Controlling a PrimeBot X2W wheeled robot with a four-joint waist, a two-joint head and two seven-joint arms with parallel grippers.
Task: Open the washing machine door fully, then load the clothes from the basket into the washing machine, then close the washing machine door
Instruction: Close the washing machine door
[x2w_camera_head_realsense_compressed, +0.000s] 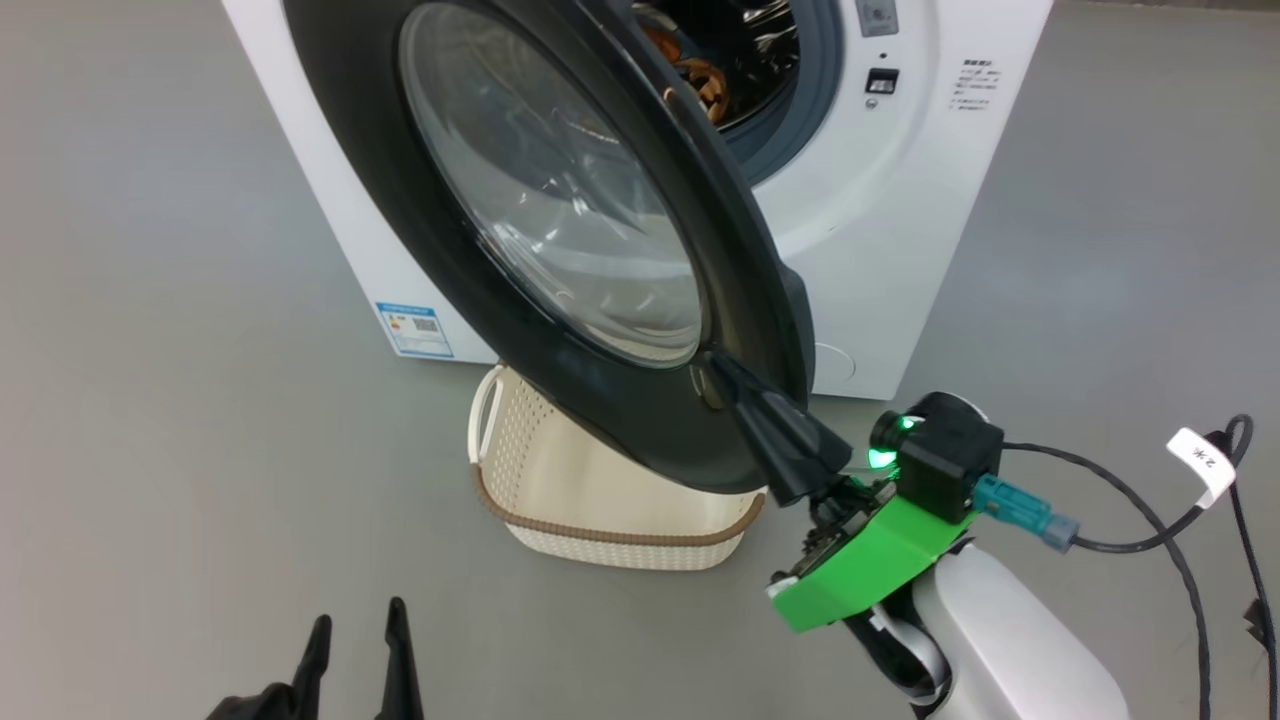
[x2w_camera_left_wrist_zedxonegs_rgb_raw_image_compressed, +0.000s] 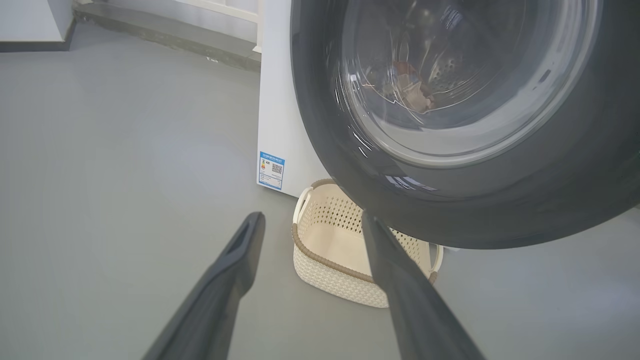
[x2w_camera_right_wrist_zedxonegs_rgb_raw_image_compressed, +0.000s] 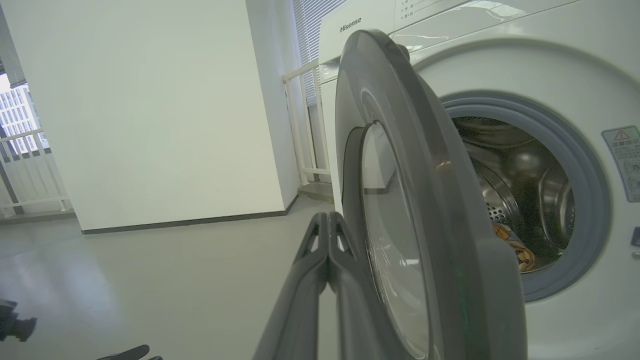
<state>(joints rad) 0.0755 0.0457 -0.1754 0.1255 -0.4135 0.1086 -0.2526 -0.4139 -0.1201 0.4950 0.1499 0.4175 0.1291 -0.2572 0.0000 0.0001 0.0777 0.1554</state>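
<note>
The right tool (x2w_camera_head_realsense_compressed: 725, 372) is clenched on nothing, its two dark fingers pressed flat together, and its tips lie against the outer face of the washing machine door (x2w_camera_head_realsense_compressed: 550, 200) at the lower rim, just below the glass window; whether they press on it or only touch cannot be told. In the right wrist view the same shut tool (x2w_camera_right_wrist_zedxonegs_rgb_raw_image_compressed: 328, 216) points up along the glossy outer side of the door (x2w_camera_right_wrist_zedxonegs_rgb_raw_image_compressed: 425, 200), just beside the window's edge. Behind the fingers sit a green wrist mount (x2w_camera_head_realsense_compressed: 850, 560) and a black camera block with a green light, with a dark cable (x2w_camera_head_realsense_compressed: 1150, 520) trailing off to the right. The left tool (x2w_camera_head_realsense_compressed: 358, 618) hangs low at the left with its fingers spread wide apart and nothing between them; in its own view the released tool (x2w_camera_left_wrist_zedxonegs_rgb_raw_image_compressed: 311, 218) points towards the basket (x2w_camera_left_wrist_zedxonegs_rgb_raw_image_compressed: 340, 285). The door stands partly open, swung out from the washing machine (x2w_camera_head_realsense_compressed: 880, 250), so the drum opening shows past its free edge. The clothes (x2w_camera_head_realsense_compressed: 700, 90) lie inside the drum, orange and cream parts showing low in the steel tub (x2w_camera_right_wrist_zedxonegs_rgb_raw_image_compressed: 515, 247). The basket (x2w_camera_head_realsense_compressed: 620, 555) sits on the grey floor (x2w_camera_head_realsense_compressed: 150, 400) before the machine, partly under the door's lower edge, its bare cream bottom showing, near the blue label (x2w_camera_head_realsense_compressed: 415, 330).
</note>
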